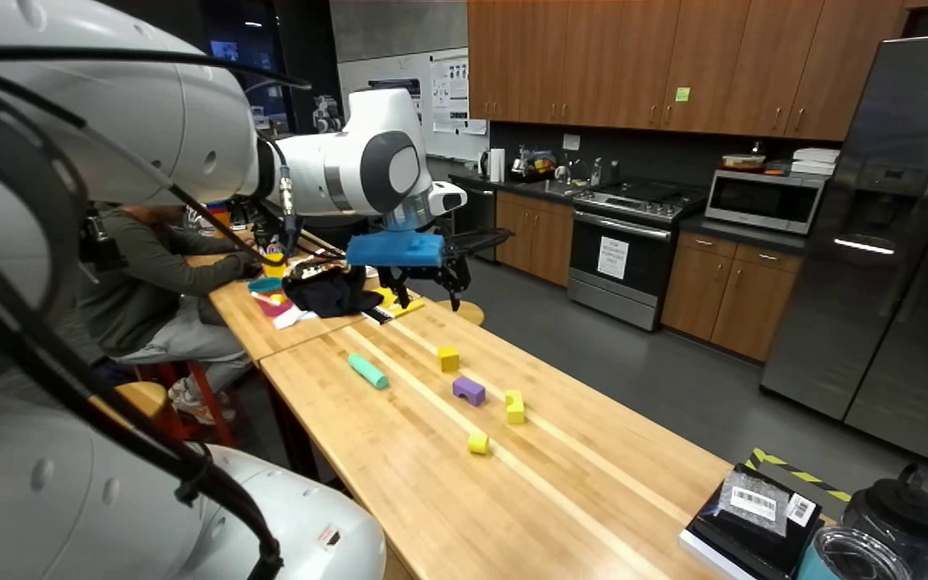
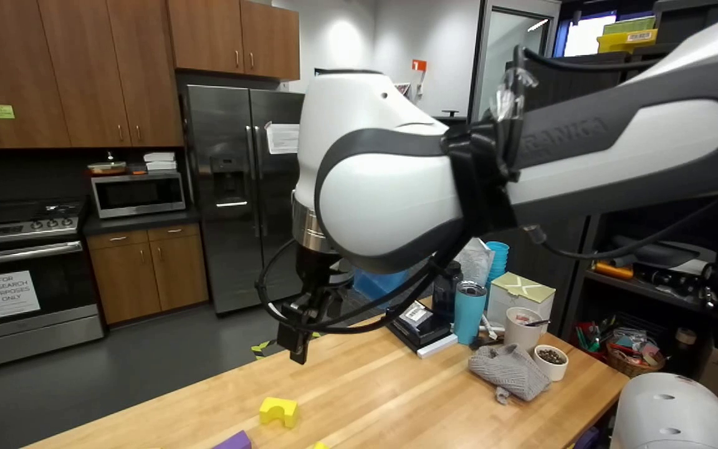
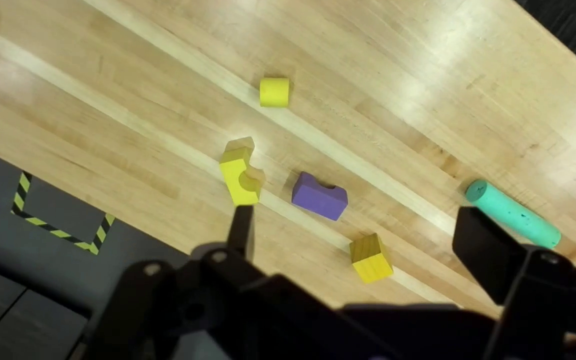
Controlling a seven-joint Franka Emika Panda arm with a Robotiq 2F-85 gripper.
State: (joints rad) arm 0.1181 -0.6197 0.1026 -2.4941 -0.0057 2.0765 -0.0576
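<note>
My gripper [image 3: 355, 212] hangs above the wooden table with its jaws wide apart and nothing between them. In an exterior view the gripper [image 1: 430, 301] is well clear of the tabletop. Below it, in the wrist view, a yellow cube [image 3: 371, 259] appears between the fingers. A purple block with a curved notch [image 3: 319, 197] lies beside the cube. Just past the left fingertip shows a yellow notched block [image 3: 239, 176]. A short yellow cylinder [image 3: 274, 92] lies farther up. The green cylinder [image 3: 518, 215] is partly behind the right finger.
A black box [image 1: 754, 515], a blue tumbler [image 2: 470, 312] and a grey cloth [image 2: 510, 372] occupy one table end. Toward the opposite end lie a black cloth [image 1: 333, 292] and a pink bowl [image 1: 273, 304]. A person [image 1: 166, 274] sits at that side.
</note>
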